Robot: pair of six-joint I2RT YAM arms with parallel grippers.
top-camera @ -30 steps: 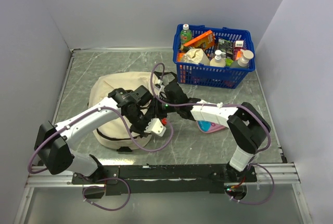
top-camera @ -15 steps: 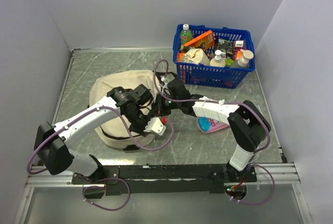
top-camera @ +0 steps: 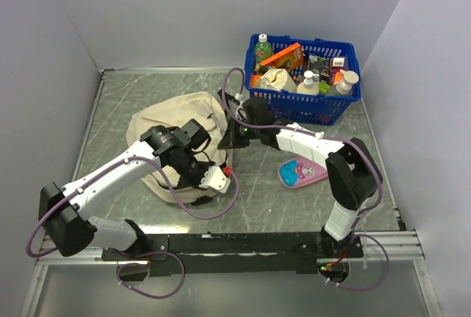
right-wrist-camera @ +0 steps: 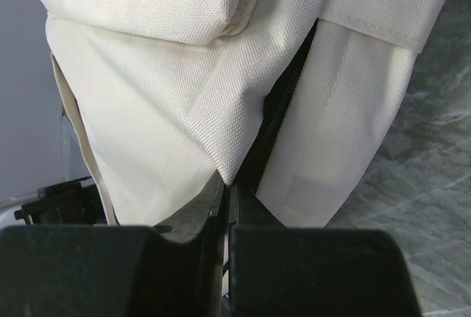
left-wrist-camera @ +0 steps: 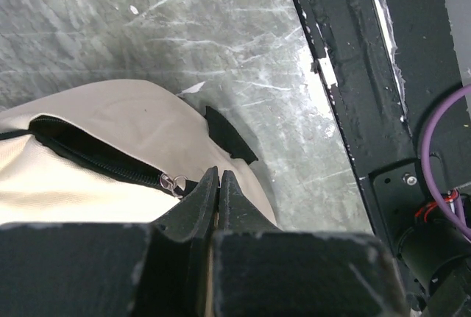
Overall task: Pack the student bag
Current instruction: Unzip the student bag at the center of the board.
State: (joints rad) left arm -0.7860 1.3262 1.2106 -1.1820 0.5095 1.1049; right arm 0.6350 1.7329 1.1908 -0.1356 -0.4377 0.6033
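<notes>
The student bag [top-camera: 165, 122], a soft beige backpack with black zipper trim, lies bunched at the table's left-centre. My left gripper [top-camera: 197, 162] is at its near right side, shut on a pinch of bag cloth [left-wrist-camera: 110, 148] just right of the zipper pull ring [left-wrist-camera: 174, 182]; the zipper [left-wrist-camera: 96, 157] gapes slightly. From the right, my right gripper [top-camera: 228, 137] is shut on a fold of the bag's fabric [right-wrist-camera: 162, 96] beside its black zipper edge [right-wrist-camera: 276, 122]. The two grippers [left-wrist-camera: 218, 173] [right-wrist-camera: 228, 181] hold the bag between them.
A blue plastic basket [top-camera: 352, 96] full of bottles and packets stands at the back right. A small pink pencil case [top-camera: 302, 172] lies on the table on the near side of my right forearm. The black base rail [left-wrist-camera: 353, 74] runs along the near edge.
Both grippers have closed on the bag and the right one has moved back, bunching it up taller. My right arm has swung away, uncovering the pink pencil case.
</notes>
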